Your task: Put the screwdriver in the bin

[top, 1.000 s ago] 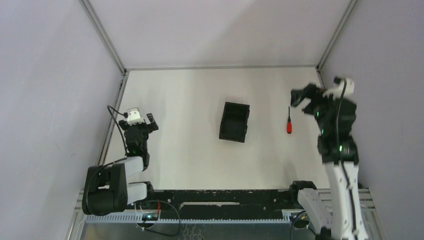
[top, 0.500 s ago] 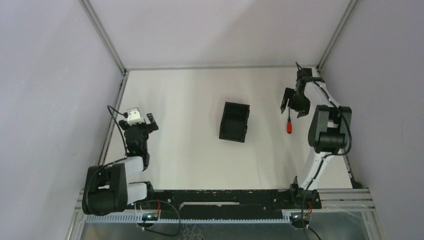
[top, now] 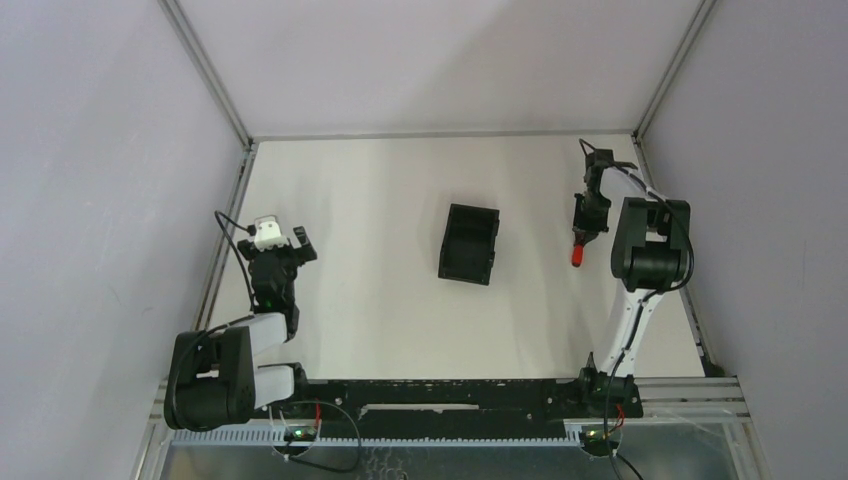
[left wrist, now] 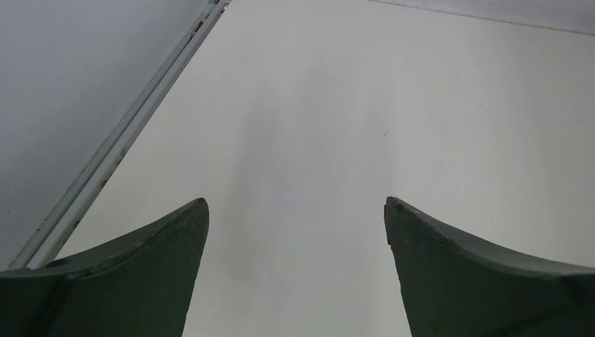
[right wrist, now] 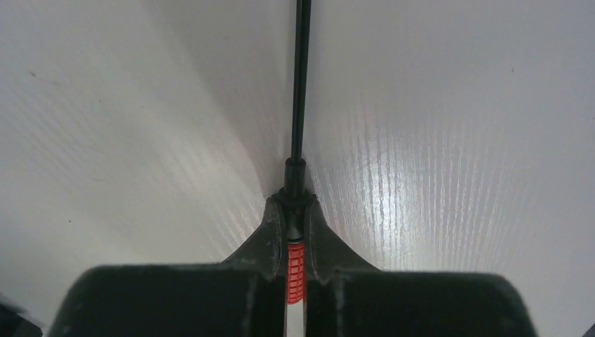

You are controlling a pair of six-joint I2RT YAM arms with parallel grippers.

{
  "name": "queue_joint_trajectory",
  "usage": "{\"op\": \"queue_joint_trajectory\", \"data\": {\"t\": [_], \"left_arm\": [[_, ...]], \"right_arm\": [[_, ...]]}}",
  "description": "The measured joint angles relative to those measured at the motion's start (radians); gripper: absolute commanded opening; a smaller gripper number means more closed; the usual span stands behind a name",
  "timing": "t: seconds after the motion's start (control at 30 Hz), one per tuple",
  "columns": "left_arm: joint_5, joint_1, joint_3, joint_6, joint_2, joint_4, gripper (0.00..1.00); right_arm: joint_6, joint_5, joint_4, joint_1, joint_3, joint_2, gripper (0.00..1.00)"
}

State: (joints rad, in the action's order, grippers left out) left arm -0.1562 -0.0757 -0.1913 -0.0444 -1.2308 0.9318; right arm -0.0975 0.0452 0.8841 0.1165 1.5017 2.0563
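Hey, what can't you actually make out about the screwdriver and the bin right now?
Tip of the screwdriver: right wrist view, cut off by the top edge.
Its shaft: top view, hidden by the right gripper.
Inside of the bin: top view, too dark and small to tell its contents.

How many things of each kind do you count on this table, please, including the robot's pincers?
screwdriver: 1
bin: 1
pincers: 2 (left pincer, right pincer)
Total: 4
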Motion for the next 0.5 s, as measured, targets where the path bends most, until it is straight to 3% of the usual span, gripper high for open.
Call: {"op": "queue_joint_trajectory", "data": {"t": [0.17, 0.5], "left_arm": [[0.000, 0.000, 0.000, 0.000, 0.000, 0.000, 1.00], [0.000, 0.000, 0.000, 0.000, 0.000, 0.000, 1.00]], "right_arm": [[0.013, 0.050, 0.062, -0.016, 0.045, 0.000, 0.00], [0.003, 0.061, 0.348, -0.022, 0.393, -0.100, 0.00]]}}
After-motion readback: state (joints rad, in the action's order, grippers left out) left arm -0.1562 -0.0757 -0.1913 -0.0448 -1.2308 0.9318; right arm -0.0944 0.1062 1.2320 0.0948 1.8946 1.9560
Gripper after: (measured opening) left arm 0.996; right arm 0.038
